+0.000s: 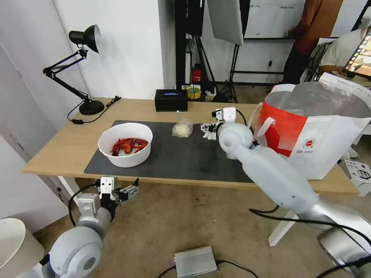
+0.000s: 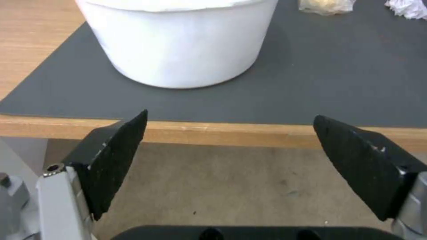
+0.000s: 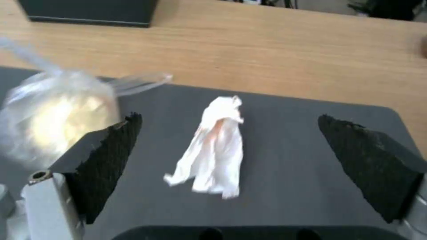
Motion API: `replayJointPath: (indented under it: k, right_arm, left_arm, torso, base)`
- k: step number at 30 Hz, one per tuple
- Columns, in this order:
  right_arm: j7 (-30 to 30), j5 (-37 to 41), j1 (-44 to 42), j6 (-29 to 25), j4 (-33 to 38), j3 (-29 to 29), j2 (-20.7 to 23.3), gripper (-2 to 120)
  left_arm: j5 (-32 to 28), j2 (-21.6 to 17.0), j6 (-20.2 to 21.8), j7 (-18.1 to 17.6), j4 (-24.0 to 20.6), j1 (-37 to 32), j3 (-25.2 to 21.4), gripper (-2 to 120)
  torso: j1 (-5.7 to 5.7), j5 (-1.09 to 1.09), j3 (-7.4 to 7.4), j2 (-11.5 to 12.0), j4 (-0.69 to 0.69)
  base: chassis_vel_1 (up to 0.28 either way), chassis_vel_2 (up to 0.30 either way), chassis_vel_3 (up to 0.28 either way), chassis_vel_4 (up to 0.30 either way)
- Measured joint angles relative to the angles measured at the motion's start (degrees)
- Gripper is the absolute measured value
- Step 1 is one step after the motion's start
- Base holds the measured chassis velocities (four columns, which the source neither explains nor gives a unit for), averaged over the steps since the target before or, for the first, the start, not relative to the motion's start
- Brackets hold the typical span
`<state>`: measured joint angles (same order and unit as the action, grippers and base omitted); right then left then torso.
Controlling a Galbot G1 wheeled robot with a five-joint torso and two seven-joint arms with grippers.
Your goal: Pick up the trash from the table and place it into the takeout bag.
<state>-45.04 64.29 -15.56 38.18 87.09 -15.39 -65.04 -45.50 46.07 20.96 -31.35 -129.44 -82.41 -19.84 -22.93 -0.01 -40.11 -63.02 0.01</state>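
The trash on the table [image 1: 58, 150] is a white bowl [image 1: 125, 148] of red crayfish shells, a small clear knotted bag [image 1: 182, 128] and a crumpled white tissue [image 3: 216, 150]. My right gripper [image 1: 208, 131] hovers open over the mat's far right part. In the right wrist view the tissue lies between its open fingers [image 3: 106, 156], with the knotted bag [image 3: 58, 113] just beside one finger. The takeout bag [image 1: 320, 131] stands open at the table's right end. My left gripper [image 1: 129, 191] hangs open in front of the table's front edge, facing the bowl [image 2: 178, 43].
A dark grey mat [image 1: 185, 158] covers the table's middle. A black tissue box [image 1: 171, 99] sits at the back edge and a black desk lamp [image 1: 83, 69] at the back left. A silver box [image 1: 195, 261] with cables lies on the floor in front.
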Motion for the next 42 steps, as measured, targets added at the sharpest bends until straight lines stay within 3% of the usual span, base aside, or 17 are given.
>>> replayJointPath:
  k: [16, 30, 42]
  right_arm:
    - [2.45, -7.64, 9.09, 0.83, -25.47, 0.07, -13.34, 100]
    - [1.49, -10.15, 10.19, 2.93, -33.67, 1.9, -18.56, 100]
    - [2.12, -11.27, 10.03, 3.07, -36.03, 2.3, -19.36, 100]
  left_arm:
    - [0.19, 0.11, -0.16, 0.03, -0.55, -0.04, 0.14, 100]
    - [0.32, 0.83, -0.2, 0.2, -1.03, -0.39, 0.3, 100]
    - [0.41, 0.97, -0.23, 0.24, -1.33, -0.48, 0.23, 100]
  torso:
    - [0.01, 0.0, 0.0, 0.0, -0.01]
    - [0.01, 0.0, 0.0, -0.01, -0.01]
    - [0.01, 0.0, 0.01, -0.01, -0.01]
  base:
    - [0.0, 0.0, 0.0, 0.0]
    - [0.0, 0.0, 0.0, 0.0]
    - [0.0, 0.0, 0.0, 0.0]
